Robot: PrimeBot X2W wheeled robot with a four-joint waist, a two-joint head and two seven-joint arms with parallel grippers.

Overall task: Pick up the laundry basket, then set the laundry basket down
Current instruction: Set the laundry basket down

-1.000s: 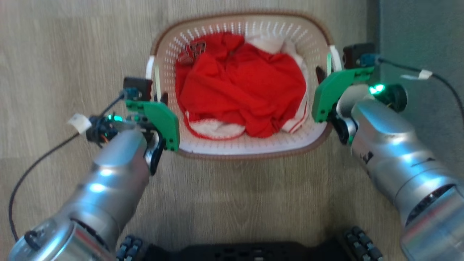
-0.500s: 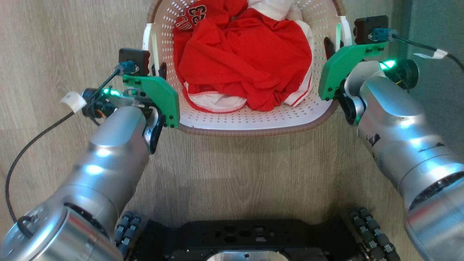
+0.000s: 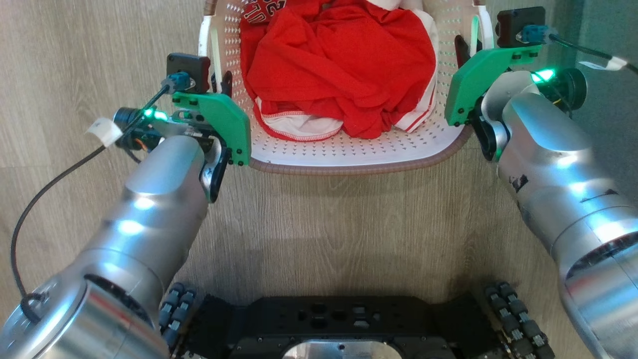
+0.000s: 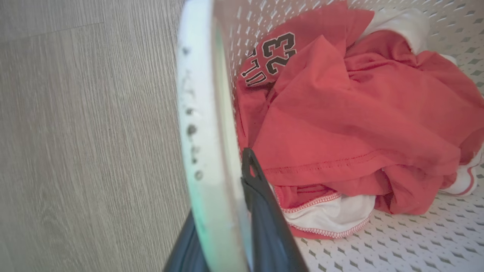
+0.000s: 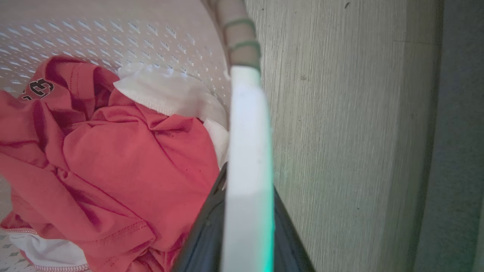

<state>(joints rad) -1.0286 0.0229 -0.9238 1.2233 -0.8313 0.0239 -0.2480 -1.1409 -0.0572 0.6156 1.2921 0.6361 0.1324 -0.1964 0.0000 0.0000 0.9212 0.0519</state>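
Pinching the laundry basket (image 3: pixel 349 162) from both sides, the left tool (image 3: pixel 220 84) squeezes its left handle (image 4: pixel 204 121) between two fingers and the right tool (image 3: pixel 468 47) squeezes its right handle (image 5: pixel 247 151). The basket is between them, red clothes (image 3: pixel 339 65) inside.

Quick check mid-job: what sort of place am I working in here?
Likely an indoor, home-style room, though it might be a mock-up. It has a pale wood-look plank floor, a laundry basket holding a red jersey, and a grey surface along the right, either carpet or wall.
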